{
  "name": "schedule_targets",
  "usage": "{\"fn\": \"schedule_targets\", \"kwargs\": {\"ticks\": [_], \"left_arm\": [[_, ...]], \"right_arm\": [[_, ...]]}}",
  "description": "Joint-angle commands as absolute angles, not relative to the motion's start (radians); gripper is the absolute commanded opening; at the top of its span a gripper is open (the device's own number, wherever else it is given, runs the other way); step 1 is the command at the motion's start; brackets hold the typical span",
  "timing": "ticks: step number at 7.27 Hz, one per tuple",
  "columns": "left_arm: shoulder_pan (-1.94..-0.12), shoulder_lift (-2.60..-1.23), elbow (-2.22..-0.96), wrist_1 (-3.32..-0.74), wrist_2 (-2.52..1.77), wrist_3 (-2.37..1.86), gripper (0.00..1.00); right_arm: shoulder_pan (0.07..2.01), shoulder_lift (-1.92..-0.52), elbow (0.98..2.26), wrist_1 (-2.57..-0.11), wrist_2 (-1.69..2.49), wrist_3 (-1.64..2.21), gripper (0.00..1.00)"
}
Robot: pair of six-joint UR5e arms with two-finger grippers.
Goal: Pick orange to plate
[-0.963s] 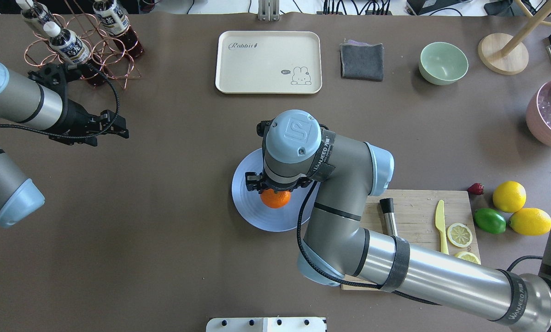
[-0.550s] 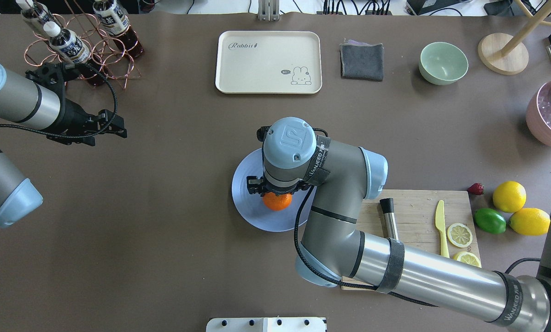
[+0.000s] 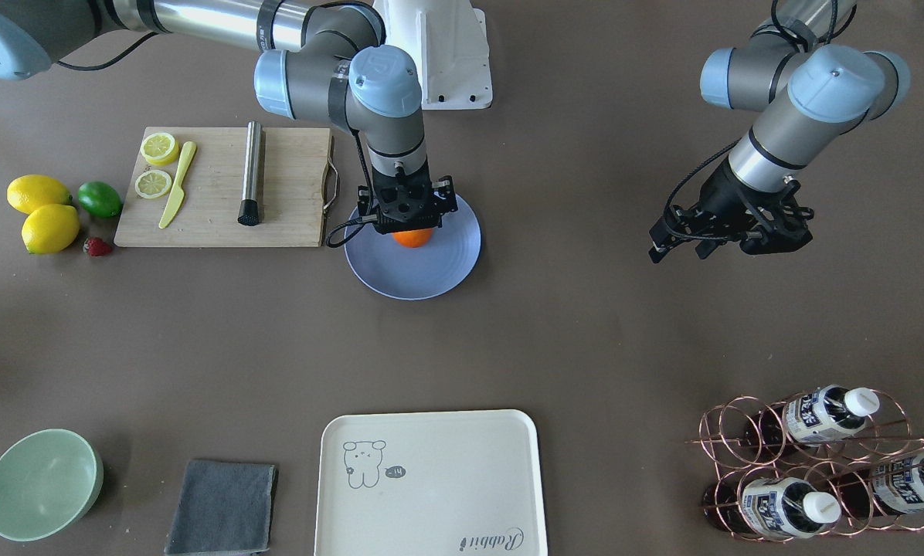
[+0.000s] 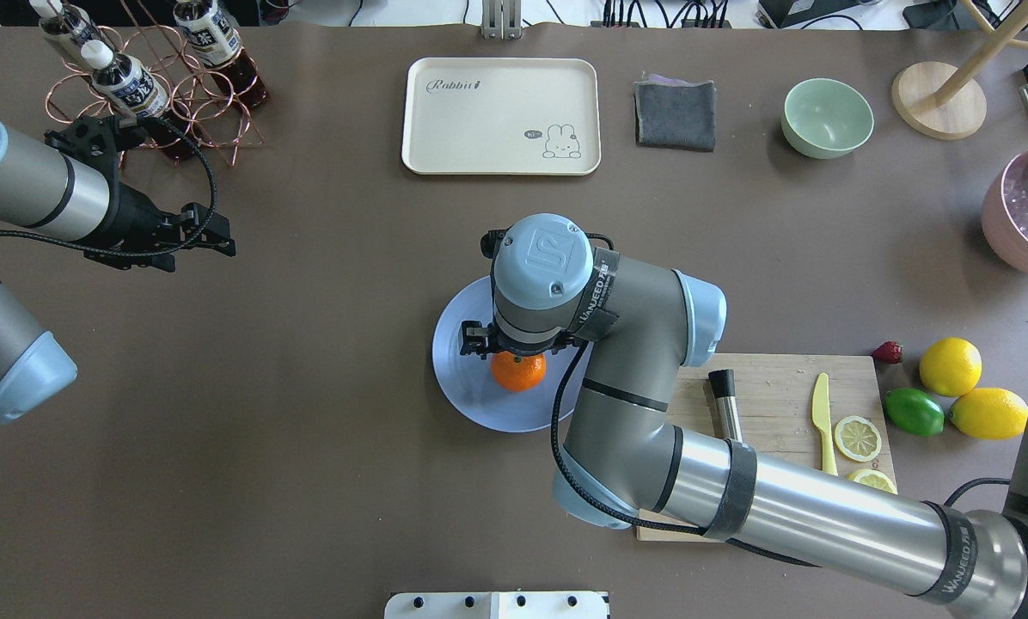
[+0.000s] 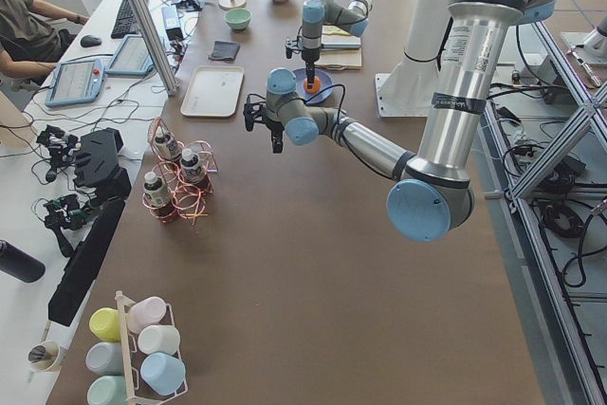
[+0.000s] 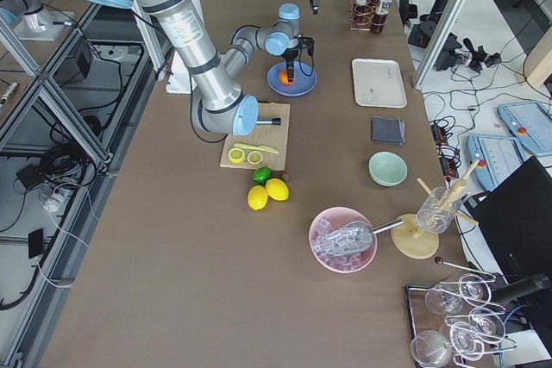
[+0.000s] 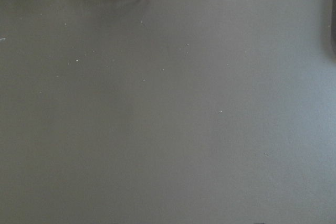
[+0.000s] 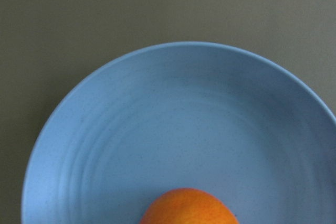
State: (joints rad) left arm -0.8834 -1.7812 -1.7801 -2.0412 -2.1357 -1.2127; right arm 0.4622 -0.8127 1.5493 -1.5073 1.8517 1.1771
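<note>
- Orange on the plate, close to its middle.
- Plate flat on the table, about midway along it, just off the handle end of the cutting board.
- Right gripper pointing straight down directly over the orange, covering the fruit's top in both table-wide views.
- Its jaws parted wide, not closed on the fruit.
- From the right wrist camera: only the orange's upper curve at the bottom edge, with the blue plate's rings around it.
- Left gripper well apart from the plate, hanging over bare table toward the left end.
- Jaws there spread apart, nothing between them.
- Bottle rack in the left corner opposite the robot, near that gripper.
- Lemons and a lime just past the board's other end, by the right edge.
- Tray, folded cloth and bowl in a row along the edge opposite the robot.
</note>
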Motion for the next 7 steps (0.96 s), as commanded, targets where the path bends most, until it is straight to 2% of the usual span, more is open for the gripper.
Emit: {"fn": "schedule_targets", "kwargs": {"ticks": [1, 4, 7], "left_arm": [[-1.011, -1.748, -1.789, -2.037, -2.256, -1.131, 0.89], [-1.257, -1.568, -1.769, -1.973, -2.364, -0.582, 0.89], [-1.503, -1.478, -1.763, -1.722, -2.491, -0.028, 0.89]], "right_arm": [[0.597, -0.866, 1.621, -1.517, 1.973, 1.160, 1.00], [0.936, -1.183, 1.782, -1.517, 2.200, 0.717, 1.00], [1.252, -1.485, 1.773, -1.519, 2.335, 0.131, 1.00]]}}
